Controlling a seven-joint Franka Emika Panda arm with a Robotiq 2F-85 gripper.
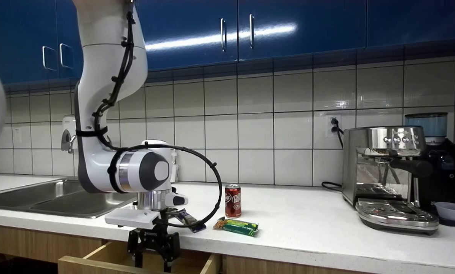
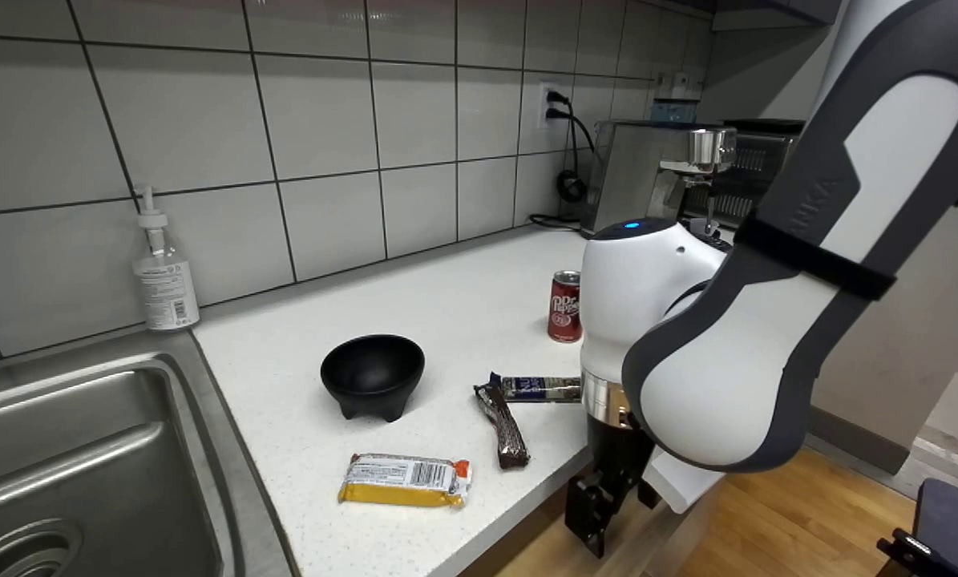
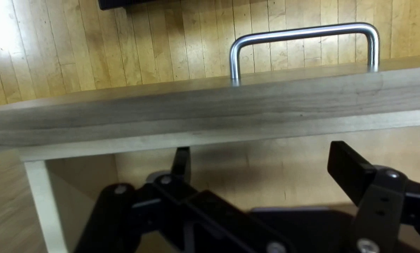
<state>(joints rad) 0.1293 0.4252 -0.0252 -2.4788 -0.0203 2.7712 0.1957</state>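
The white counter [image 1: 307,224] carries a red can [image 1: 233,201], a black bowl [image 2: 373,378] and a coffee machine [image 1: 381,177], all upright. A green packet [image 1: 240,227] lies near the can. Near the bowl lies a yellow packet [image 2: 405,481]; a brown bar [image 2: 504,426] lies just beside a blue bar [image 2: 539,389].

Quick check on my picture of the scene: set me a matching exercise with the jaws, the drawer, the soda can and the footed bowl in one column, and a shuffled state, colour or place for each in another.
Things
1. Jaws
2. Drawer
3. Soda can
4. Footed bowl

Descriptions
A. Pulled out
B. Black, on the counter near the sink
C. Spread apart, nothing held between them
D. Red, standing upright

Right pairs: 1-C, 2-A, 3-D, 4-B
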